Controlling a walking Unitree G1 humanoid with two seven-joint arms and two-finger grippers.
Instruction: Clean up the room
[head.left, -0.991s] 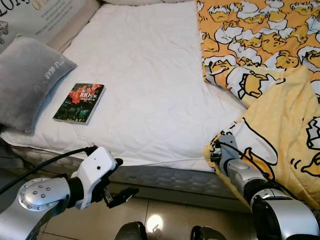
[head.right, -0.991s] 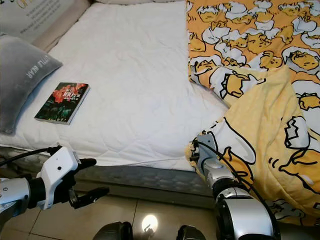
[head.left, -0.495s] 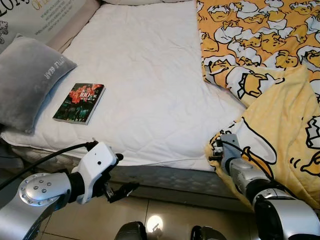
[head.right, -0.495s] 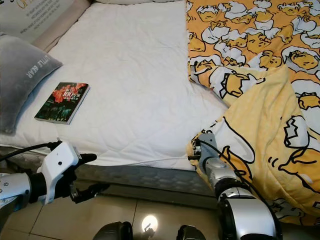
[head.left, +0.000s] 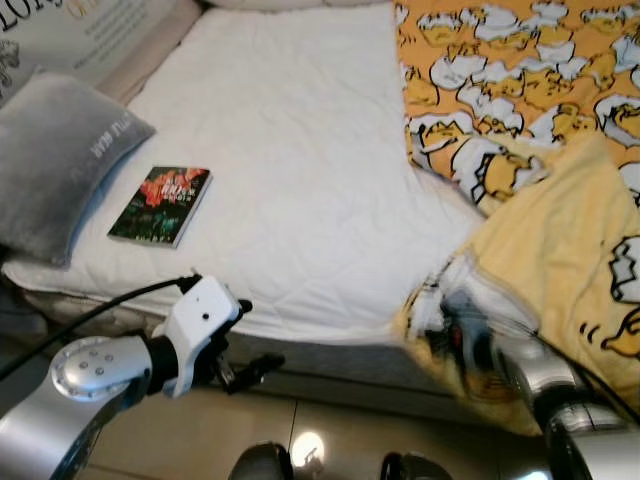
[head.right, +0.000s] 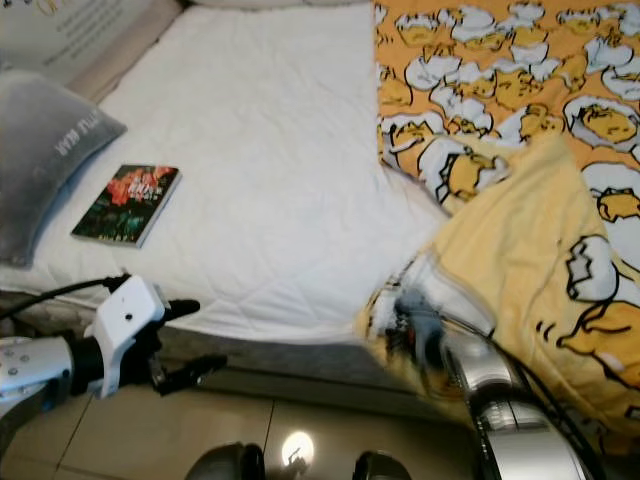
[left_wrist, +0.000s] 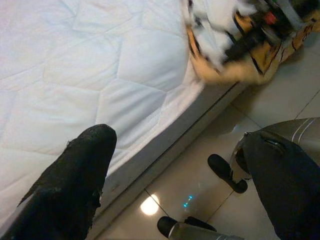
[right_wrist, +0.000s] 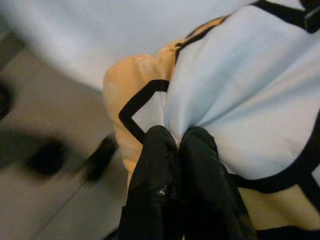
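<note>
Bed (head.left: 290, 150): white quilted mattress cover, edge above a pale tiled floor (head.left: 330, 430); yellow cartoon-print blanket (head.left: 560, 250) over the robot's right side, one corner hanging off the edge; book (head.left: 160, 205) lying flat near the left edge, just beside a grey pillow (head.left: 55, 160). Left end effector (head.left: 245, 345): held low before the mattress side, fingers spread wide, holding nothing. Right end effector (right_wrist: 182, 145): fingers pinched together on the blanket's hanging corner; arm blurred.
</note>
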